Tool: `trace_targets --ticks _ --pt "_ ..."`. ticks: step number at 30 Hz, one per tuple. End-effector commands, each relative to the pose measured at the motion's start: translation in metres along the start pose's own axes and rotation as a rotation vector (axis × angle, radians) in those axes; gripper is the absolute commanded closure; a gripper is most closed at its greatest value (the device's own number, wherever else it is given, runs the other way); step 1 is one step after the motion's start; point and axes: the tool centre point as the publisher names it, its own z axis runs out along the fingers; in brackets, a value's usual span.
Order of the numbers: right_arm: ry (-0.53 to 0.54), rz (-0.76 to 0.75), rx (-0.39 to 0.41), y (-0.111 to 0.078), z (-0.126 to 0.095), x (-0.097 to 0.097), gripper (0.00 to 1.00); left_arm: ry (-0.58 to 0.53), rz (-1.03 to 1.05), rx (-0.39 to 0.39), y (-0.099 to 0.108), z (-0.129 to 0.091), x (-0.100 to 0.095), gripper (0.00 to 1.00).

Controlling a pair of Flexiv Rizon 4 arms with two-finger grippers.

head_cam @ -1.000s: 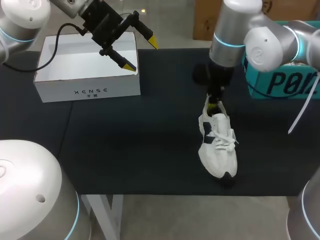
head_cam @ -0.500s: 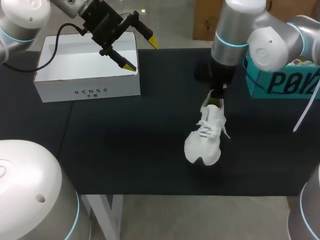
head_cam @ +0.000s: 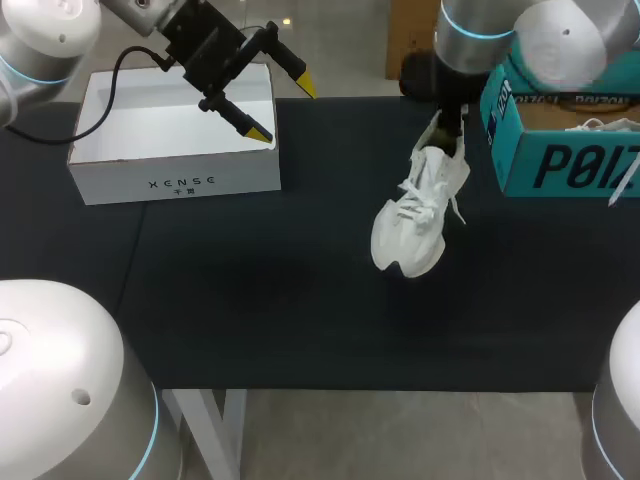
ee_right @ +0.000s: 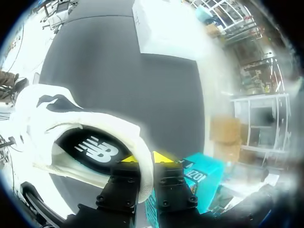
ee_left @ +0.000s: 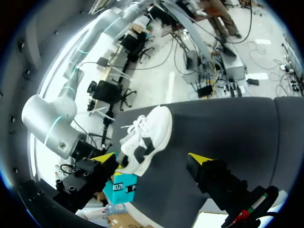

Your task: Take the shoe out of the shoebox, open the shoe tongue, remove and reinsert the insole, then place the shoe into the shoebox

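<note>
The white shoe [head_cam: 415, 220] is held right of middle, toe nearest, its heel collar pinched between the right gripper's [ee_right: 142, 157] fingers, beside the teal box [head_cam: 560, 165]. Farther left, the left gripper [head_cam: 283, 108] is spread wide, empty, over the white shoebox [head_cam: 130, 183]

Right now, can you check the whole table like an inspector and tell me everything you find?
Surface: dark table, flat, no spills seen.
Job's things: white shoe hangs toe-down by its heel; whether the toe touches the table cannot be told. Teal box stands at the right edge. White box stands open at the left rear, with nothing seen inside.
Clutter: nothing seen.
Grippers: right gripper is shut on the shoe's heel collar. Left gripper is open, above the white box's corner.
Cables: black cable loops from the left arm over the white box.
Surroundings: nobody reaches over the table.
</note>
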Motion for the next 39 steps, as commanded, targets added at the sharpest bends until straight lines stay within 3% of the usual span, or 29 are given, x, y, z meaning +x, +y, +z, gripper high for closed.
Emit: trace_targets --ticks 1,9,18,36,39 --pt "-0.007 0.023 0.027 -0.015 -0.059 -0.017 1.0 0.004 0.001 0.001 0.001 0.0 0.0 0.0" --pt "-0.03 0.172 0.106 -0.077 -0.081 -0.048 1.0 0.004 0.001 0.001 0.001 0.0 0.0 0.0" --pt "0.003 0.349 0.178 -0.156 -0.066 -0.059 1.0 0.004 0.001 0.001 0.001 0.0 0.0 0.0" --pt "-0.009 0.365 0.176 -0.161 -0.068 -0.059 1.0 0.004 0.001 0.001 0.001 0.0 0.0 0.0" --pt "-0.018 0.453 0.217 -0.158 -0.07 -0.068 1.0 0.004 0.001 0.001 0.001 0.0 0.0 0.0"
